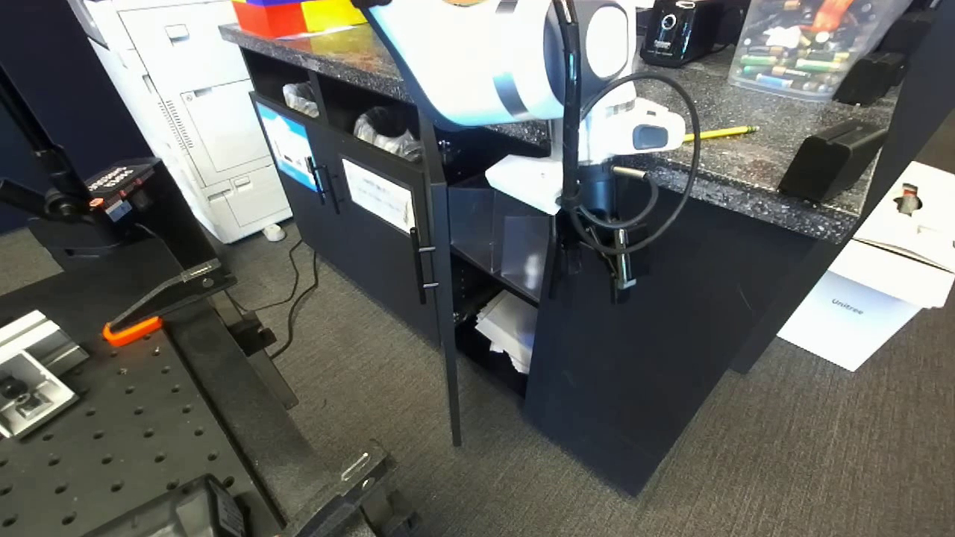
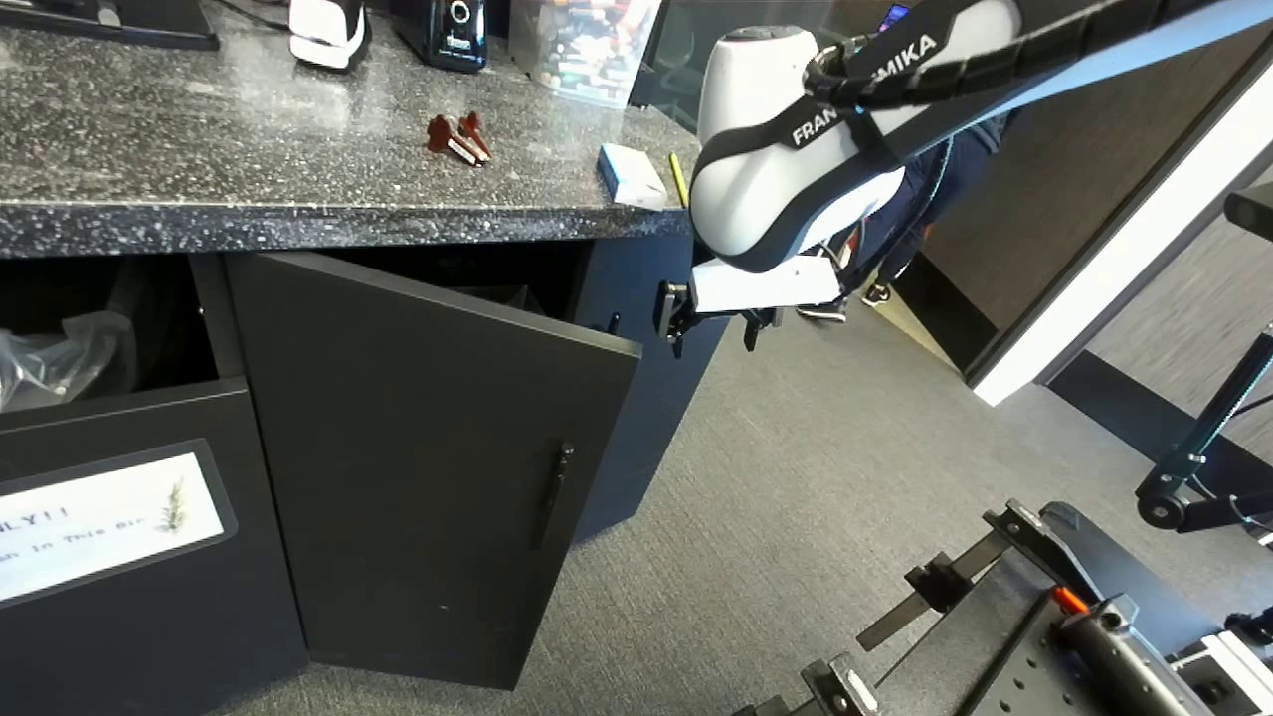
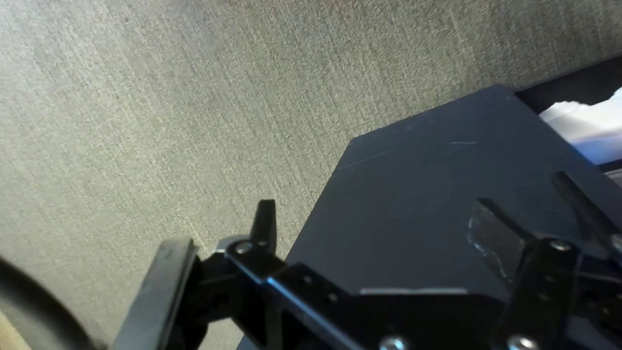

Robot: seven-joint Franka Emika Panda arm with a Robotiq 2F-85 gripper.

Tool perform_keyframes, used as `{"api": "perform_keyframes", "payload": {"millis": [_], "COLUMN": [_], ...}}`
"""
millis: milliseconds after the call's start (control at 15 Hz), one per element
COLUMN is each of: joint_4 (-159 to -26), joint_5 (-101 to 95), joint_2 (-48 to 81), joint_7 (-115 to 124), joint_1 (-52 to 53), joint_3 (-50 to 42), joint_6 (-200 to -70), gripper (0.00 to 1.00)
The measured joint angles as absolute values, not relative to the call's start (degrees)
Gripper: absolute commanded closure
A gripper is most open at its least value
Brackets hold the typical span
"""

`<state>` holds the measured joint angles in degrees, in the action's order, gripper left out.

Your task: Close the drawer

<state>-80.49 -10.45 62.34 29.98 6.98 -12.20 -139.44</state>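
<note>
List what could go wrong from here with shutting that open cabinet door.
The gripper hangs to the inner side of the cabinet door; pushing from there might swing it wider. The cable loop could snag on the door's edge. Papers low inside might get caught as it shuts.

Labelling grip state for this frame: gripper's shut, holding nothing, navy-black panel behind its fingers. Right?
Not shut: the gripper is open, as the wrist view shows, its fingers well apart. The rest stands: it holds nothing, and the navy-black panel is behind them.
</note>
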Motion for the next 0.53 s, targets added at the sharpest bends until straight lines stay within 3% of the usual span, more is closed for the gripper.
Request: {"api": "perform_keyframes", "payload": {"millis": [533], "joint_4": [-100.03], "joint_5": [-2.31], "joint_2": [41.48], "joint_7": [9.65], "joint_1": [0.57], "joint_3": [-2.87], "joint_6": [-134.33], "gripper": [0.0]}}
